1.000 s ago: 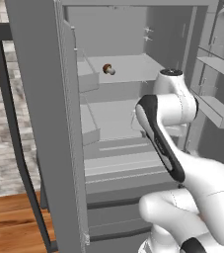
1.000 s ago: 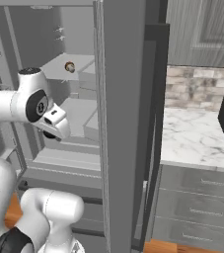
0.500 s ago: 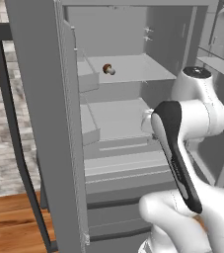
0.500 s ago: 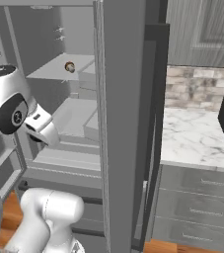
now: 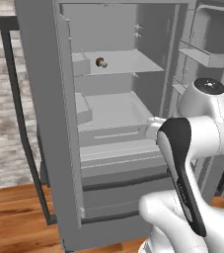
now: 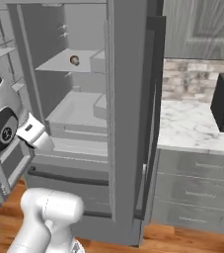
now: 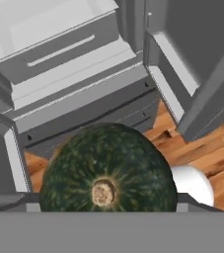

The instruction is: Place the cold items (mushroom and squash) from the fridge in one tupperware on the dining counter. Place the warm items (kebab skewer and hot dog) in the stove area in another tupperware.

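— Hand view has the squash (image 7: 107,170) right up against the camera, stem toward us, with the fridge drawers and the wood floor (image 7: 217,148) behind it. Held?

— Looks carried, so the gripper is presumably clamped on it, but the fingertips are hidden; I cannot tell for sure.

— And the rest?

— Mushroom (image 5: 101,62) sits on the upper shelf of the open fridge (image 5: 128,106). Judging by that, nothing is boxed yet; both warm items remain.

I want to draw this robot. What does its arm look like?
The arm is glossy white and chunky, built from rounded segments. A black band runs down one link, and a round black cap tops a joint. From the right base view, a dark round disc sits on a joint's side.
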